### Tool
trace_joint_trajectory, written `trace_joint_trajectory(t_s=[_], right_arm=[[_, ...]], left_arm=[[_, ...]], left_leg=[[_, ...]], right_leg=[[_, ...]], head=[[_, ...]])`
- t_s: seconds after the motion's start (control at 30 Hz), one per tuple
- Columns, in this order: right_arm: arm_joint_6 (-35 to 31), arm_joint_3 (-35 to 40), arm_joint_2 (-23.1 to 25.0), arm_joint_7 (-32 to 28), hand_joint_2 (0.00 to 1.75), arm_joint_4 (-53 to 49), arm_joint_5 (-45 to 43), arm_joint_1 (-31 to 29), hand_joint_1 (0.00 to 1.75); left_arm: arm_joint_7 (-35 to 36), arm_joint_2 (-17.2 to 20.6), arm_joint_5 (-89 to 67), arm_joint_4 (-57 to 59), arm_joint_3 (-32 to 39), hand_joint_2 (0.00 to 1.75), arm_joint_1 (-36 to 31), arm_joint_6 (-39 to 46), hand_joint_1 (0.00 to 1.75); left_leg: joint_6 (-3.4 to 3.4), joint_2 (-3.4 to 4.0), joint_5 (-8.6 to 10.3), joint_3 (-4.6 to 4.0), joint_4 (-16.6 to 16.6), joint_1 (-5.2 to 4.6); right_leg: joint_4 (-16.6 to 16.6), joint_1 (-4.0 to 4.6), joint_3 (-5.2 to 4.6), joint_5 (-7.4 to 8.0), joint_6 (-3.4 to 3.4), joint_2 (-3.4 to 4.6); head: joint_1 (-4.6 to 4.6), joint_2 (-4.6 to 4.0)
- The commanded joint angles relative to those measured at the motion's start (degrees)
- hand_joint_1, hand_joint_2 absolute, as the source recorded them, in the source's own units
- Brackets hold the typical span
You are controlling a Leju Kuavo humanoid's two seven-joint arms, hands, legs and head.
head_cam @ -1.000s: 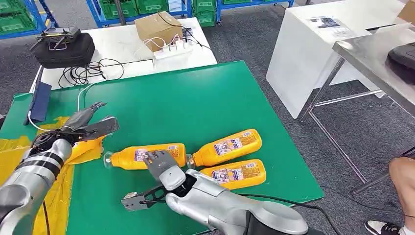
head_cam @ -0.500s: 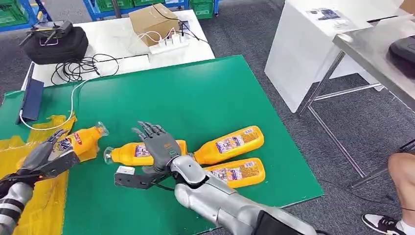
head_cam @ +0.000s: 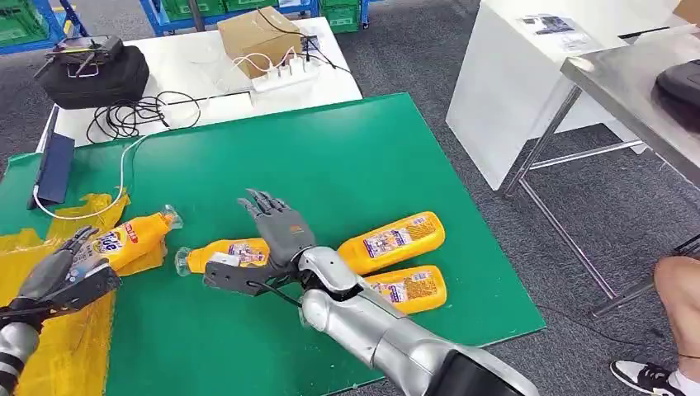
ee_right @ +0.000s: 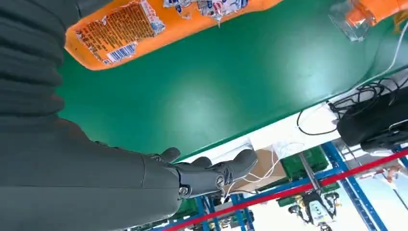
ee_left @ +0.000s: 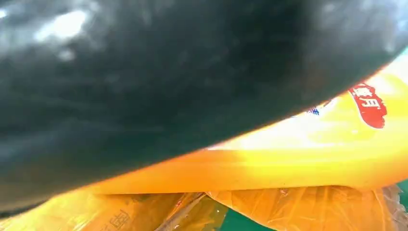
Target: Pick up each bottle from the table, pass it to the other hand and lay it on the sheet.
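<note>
A green mat (head_cam: 330,165) is laid over the desk, whose white top (head_cam: 206,78) is left bare at the far end. There a black bag (head_cam: 91,78), a coil of black cable (head_cam: 136,115), a cardboard box (head_cam: 257,37) and a white power strip (head_cam: 285,76) are seen. A dark blue flat object (head_cam: 51,169) lies at the mat's left edge, with a white cable (head_cam: 124,177) running past it. A crumpled yellow sheet (head_cam: 49,338) is spread over the mat's near left corner.

One orange bottle (head_cam: 124,241) is laid on the sheet, clear cap toward the mat's middle. The left hand (head_cam: 62,276) is held just beside its base with fingers loosely extended; whether the bottle is touched cannot be told. In the left wrist view the bottle (ee_left: 308,154) is seen close by, over the sheet (ee_left: 298,209).

The right hand (head_cam: 276,235) is raised above a second bottle (head_cam: 223,254), fingers spread and released, nothing held. Two more bottles (head_cam: 392,239) (head_cam: 404,289) lie side by side on the mat to its right.

Around the desk, grey carpet (head_cam: 429,62), blue racks with green crates (head_cam: 190,12), a white cabinet (head_cam: 528,91) and a metal table (head_cam: 636,99) are seen. A person's leg (head_cam: 681,305) is seen at the right edge.
</note>
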Motion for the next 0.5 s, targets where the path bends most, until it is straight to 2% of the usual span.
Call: trace_joint_trajectory(t_s=[0.03, 0.13, 0.3, 0.33, 0.47, 0.5], right_arm=[[10.4, -2.6, -1.2, 1.8, 1.75, 9.2, -1.7, -4.6, 0.00], [12.1, -3.7, -1.2, 3.3, 1.75, 12.5, -1.9, -5.9, 0.00], [16.2, -5.0, -1.9, 5.4, 1.75, 15.5, -2.5, -6.2, 0.00], [17.1, -5.2, -2.1, 5.8, 1.75, 15.9, -2.5, -6.1, 0.00], [18.1, -5.9, -2.8, 6.4, 1.75, 16.7, -2.1, -4.8, 0.00], [18.3, -6.0, -3.0, 6.8, 1.75, 16.9, -1.7, -4.4, 0.00]], left_arm=[[0.5, -1.9, 0.4, 4.5, -1.4, 0.00, -0.4, -1.1, 0.00], [0.6, -2.9, -0.6, 7.4, -3.6, 0.00, -4.4, -1.3, 0.00], [-0.4, -5.8, -0.4, 10.7, -5.5, 0.00, -10.5, -1.7, 0.00], [-1.8, -7.0, 1.1, 10.9, -4.9, 0.00, -11.6, -1.5, 0.00], [-8.6, -12.0, 12.0, 8.4, 2.0, 0.00, -13.0, -3.6, 0.00], [-9.6, -13.2, 15.4, 6.8, 4.1, 0.00, -13.1, -4.7, 0.00]], left_leg=[[0.13, -0.21, 0.02, 0.04, -0.1, -0.06], [0.22, -0.53, 0.11, -0.06, -0.1, -0.06], [0.15, -0.52, 0.11, -0.10, 0.0, -0.06], [0.23, -0.79, 0.18, -0.15, 0.0, -0.06], [0.18, -0.77, 0.17, -0.21, 0.0, -0.06], [0.25, -0.99, 0.20, -0.26, 0.0, -0.07]], right_leg=[[0.0, -0.07, 0.03, 0.00, -0.03, 0.06], [-0.1, -0.06, -0.01, 0.04, -0.07, -0.04], [0.0, -0.04, -0.07, -0.01, -0.02, -0.24], [-0.1, -0.04, -0.06, 0.01, -0.04, -0.33], [0.0, -0.02, -0.08, -0.02, 0.01, -0.44], [-0.1, -0.04, -0.06, -0.02, 0.01, -0.54]], head=[[0.00, 0.00], [0.00, 0.00], [0.00, 0.00], [0.02, 0.00], [0.00, 0.00], [0.00, 0.00]])
